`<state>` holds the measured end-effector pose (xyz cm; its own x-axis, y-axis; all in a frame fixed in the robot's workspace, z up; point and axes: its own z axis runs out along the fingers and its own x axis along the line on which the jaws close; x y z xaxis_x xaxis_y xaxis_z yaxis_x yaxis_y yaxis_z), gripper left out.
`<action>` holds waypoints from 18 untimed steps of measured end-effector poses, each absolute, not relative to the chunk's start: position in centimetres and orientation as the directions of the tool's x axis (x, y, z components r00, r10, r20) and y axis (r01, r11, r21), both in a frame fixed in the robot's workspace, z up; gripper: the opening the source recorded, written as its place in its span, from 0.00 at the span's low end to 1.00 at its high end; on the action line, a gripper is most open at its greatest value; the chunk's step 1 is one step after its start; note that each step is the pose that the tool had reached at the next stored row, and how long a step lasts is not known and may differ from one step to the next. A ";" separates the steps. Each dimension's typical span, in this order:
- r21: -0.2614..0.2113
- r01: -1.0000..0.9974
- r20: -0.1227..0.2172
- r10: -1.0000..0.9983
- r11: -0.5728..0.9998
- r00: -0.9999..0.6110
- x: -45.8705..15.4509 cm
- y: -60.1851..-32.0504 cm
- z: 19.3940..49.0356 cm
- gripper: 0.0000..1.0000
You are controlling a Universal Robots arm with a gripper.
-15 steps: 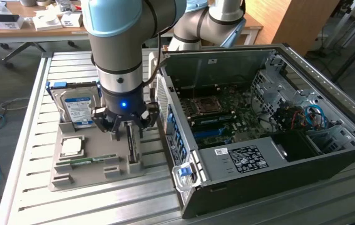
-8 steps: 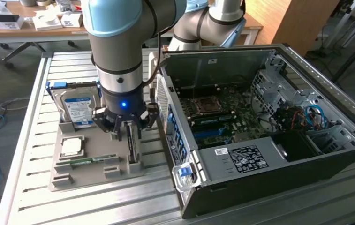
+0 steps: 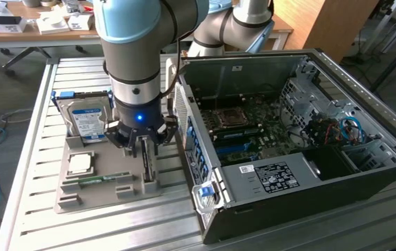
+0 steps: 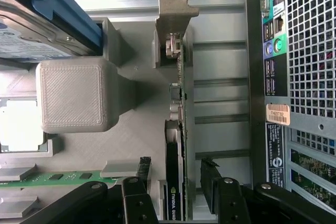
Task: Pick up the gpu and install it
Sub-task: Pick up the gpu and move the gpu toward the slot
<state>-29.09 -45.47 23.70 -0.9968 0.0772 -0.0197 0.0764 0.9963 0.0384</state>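
The thin, flat, dark rectangular gpu (image 4: 174,153) stands on its long edge in a slot of the grey printed plastic holder (image 3: 79,194). The holder lies on the slatted metal worktop (image 3: 114,226), just beside the open black computer case (image 3: 309,175). The black two-fingered hand (image 3: 145,152) hangs over the card with its fingers (image 4: 143,170) spread, one on each side, a gap showing between each and the card.

To grip well, I judge the hand should sit centred so both pads meet the flat faces together, clear of the silver end bracket (image 4: 177,6). A gentle squeeze suits it; a lopsided close could tilt the card in its slot.
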 end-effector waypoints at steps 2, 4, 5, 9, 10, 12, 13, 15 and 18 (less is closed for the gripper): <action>0.038 0.076 -0.020 0.077 0.996 -0.997 -29.1 -45.5 23.7 0.51; 0.039 0.076 -0.020 0.077 0.996 -0.997 -29.1 -45.3 23.7 0.51; 0.038 0.076 -0.020 0.077 0.996 -0.997 -29.1 -45.2 23.7 0.51; 0.038 0.076 -0.020 0.077 0.996 -0.997 -29.1 -45.2 23.7 0.51; 0.038 0.076 -0.020 0.077 0.996 -0.997 -29.1 -45.2 23.7 0.51; 0.039 0.076 -0.020 0.077 0.996 -0.997 -29.1 -45.2 23.6 0.51; 0.038 0.076 -0.020 0.077 0.996 -0.997 -29.1 -45.2 23.5 0.51; 0.038 0.076 -0.020 0.077 0.996 -0.997 -29.1 -45.2 23.5 0.51; 0.038 0.076 -0.020 0.077 0.996 -0.997 -29.1 -45.2 23.5 0.51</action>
